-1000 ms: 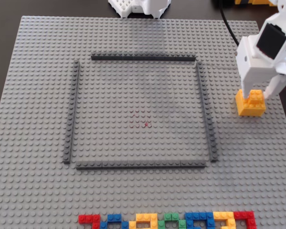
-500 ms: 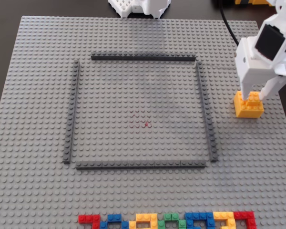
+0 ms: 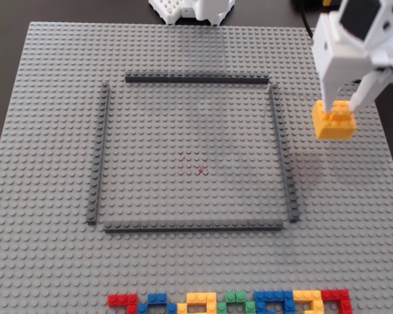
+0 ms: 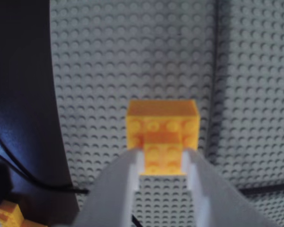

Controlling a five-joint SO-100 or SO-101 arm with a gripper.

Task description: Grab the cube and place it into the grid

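Note:
A yellow brick cube [image 3: 333,122] hangs in my white gripper [image 3: 339,104], lifted above the grey studded baseplate [image 3: 46,131], just right of the square frame. The grid is a square of dark grey strips [image 3: 197,79] on the baseplate, open inside. In the wrist view the gripper [image 4: 163,158] is shut on the cube [image 4: 162,127], with both fingers [image 4: 128,175] pressed against its narrow top block. The baseplate [image 4: 132,56] lies below it and a frame strip [image 4: 217,71] runs at the right.
A row of coloured bricks [image 3: 229,303] lies at the baseplate's front edge. A white arm base [image 3: 193,10] stands at the back. Dark table [image 4: 19,94] with cables and another yellow brick [image 4: 8,213] show left in the wrist view.

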